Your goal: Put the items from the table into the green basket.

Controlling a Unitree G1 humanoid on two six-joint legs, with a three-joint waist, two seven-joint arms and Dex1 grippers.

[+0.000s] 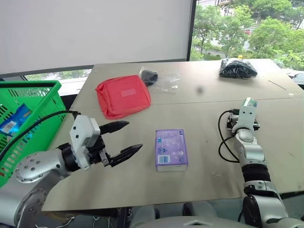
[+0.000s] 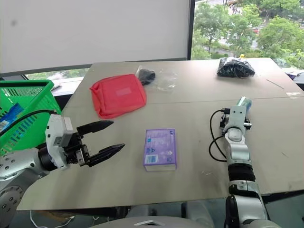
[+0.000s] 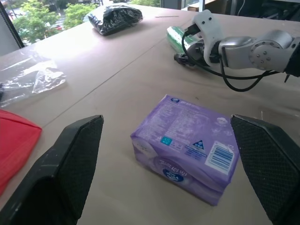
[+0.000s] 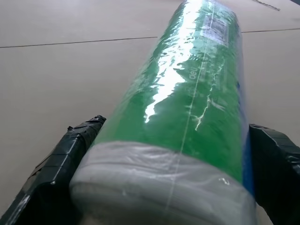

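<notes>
Over the near-left part of the table (image 1: 209, 156), the left gripper (image 1: 124, 138) hangs with its two black fingers spread wide and nothing between them, pointing toward the purple box (image 1: 171, 149). That box lies flat near the table's middle, at about three o'clock from the gripper, barcode end toward the near edge, and well clear of both fingertips.

Across on the right, the right gripper (image 4: 164, 164) is down at the table top with its jaws wide, one black finger (image 4: 61, 159) on each side of the white-and-green cylinder (image 4: 197, 93). The cylinder lies on its side in shiny wrap, white end nearest the wrist; whether the pads press on it, I cannot tell.

At eleven o'clock from the purple box sits the red zip pouch (image 1: 123, 95), flat on the table. Just beside it, at one o'clock, the clear bag with black contents (image 1: 159, 78). Far off at the table's back right, the black crinkled bag (image 1: 237, 68).

Off the left edge of the table stands the green basket (image 1: 47, 88), with a blue packet (image 1: 15, 119) already lying inside.
</notes>
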